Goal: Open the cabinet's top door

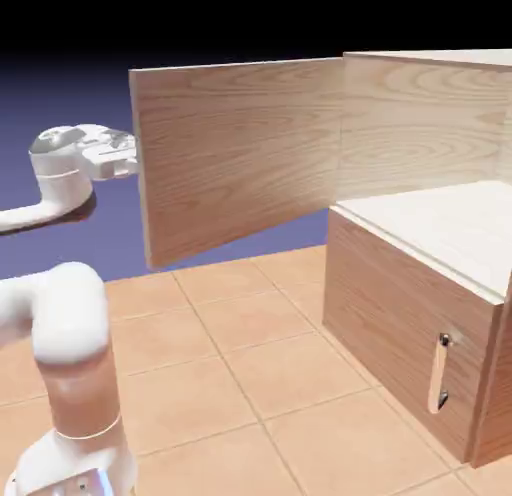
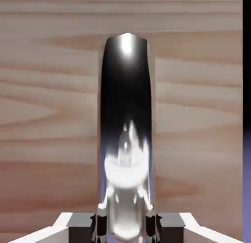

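**Mia:** Where is the big cabinet?

**Sam:** On the exterior view's right. Its top door is swung far out to the left, and you can see the white inside.

**Mia:** And the gripper?

**Sam:** At the door's far left edge, on the side we can't see. The door hides its tips there.

**Mia:** So what is it doing?

**Sam:** The hand view shows it. The fingers are squeezed tight on the shiny handle. The handle is a long bar running straight up the view from between the fingers.

**Mia:** Which way next?

**Sam:** I think it keeps pulling the handle around, away from the cabinet. The door looks nearly all the way open.
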Controlling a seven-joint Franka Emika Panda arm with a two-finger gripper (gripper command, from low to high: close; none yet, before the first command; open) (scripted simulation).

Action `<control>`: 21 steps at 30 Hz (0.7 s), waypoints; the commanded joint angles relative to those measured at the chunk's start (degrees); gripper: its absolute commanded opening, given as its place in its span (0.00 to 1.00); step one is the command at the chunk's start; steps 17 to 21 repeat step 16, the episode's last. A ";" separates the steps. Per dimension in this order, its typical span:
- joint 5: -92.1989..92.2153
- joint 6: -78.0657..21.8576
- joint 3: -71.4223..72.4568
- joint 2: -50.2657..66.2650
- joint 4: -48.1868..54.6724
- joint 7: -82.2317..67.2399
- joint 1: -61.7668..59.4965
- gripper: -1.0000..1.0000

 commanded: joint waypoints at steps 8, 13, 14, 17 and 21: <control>4.17 -12.98 6.76 1.29 16.60 -1.65 -12.91 0.00; 5.61 -20.45 9.69 1.32 26.98 -3.18 -21.00 0.00; 5.81 -21.90 10.17 1.28 29.06 -3.52 -22.60 0.00; 6.15 -24.79 11.05 1.17 33.21 -4.24 -25.80 0.00; 6.15 -24.79 11.05 1.17 33.21 -4.24 -25.80 0.00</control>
